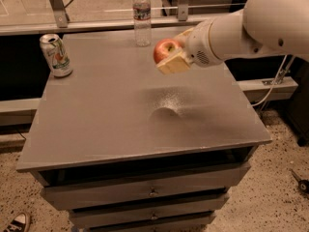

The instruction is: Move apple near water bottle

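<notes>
Half your job looks done: the gripper (172, 58) at upper centre clamps the apple (163, 50) in its jaws above the bench (96, 124), near the water bottle (141, 18), unreleased.

The arm (241, 28) is a smooth, glossy white shell, thick and rounded, swelling into a bulbous housing at its upper end. A thin dark seam rings the wrist, and a small patch of fine dots marks the wrist's side. The gripper (169, 57), over the far half of the tabletop (96, 120) towards its right edge, has blocky cream-yellow fingers (173, 65).
</notes>
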Motion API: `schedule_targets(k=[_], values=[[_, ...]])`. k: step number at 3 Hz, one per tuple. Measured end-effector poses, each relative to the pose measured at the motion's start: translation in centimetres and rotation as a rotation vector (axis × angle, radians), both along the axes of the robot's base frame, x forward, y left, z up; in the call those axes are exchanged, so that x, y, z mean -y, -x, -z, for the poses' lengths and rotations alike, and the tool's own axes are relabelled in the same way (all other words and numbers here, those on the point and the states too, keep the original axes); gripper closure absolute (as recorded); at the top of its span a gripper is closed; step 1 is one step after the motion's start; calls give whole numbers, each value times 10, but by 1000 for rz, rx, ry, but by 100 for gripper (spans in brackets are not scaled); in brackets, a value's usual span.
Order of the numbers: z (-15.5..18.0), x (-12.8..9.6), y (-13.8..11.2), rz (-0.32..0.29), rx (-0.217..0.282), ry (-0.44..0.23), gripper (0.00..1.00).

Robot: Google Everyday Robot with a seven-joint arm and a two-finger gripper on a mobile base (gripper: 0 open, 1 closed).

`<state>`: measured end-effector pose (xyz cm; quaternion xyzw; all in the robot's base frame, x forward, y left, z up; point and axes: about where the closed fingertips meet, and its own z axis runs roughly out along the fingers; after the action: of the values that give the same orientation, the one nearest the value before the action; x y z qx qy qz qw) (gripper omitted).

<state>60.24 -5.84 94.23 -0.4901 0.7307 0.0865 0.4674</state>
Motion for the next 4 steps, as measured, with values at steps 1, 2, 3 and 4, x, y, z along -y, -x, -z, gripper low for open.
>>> schedule_targets(k=[1,2,3,4], values=[[-9,17,-69,36,32,-42,100],[5,12,-143,52,9,-81,100],[18,5,-179,65,-18,-88,100],[34,-2,-203,79,-51,-83,100]])
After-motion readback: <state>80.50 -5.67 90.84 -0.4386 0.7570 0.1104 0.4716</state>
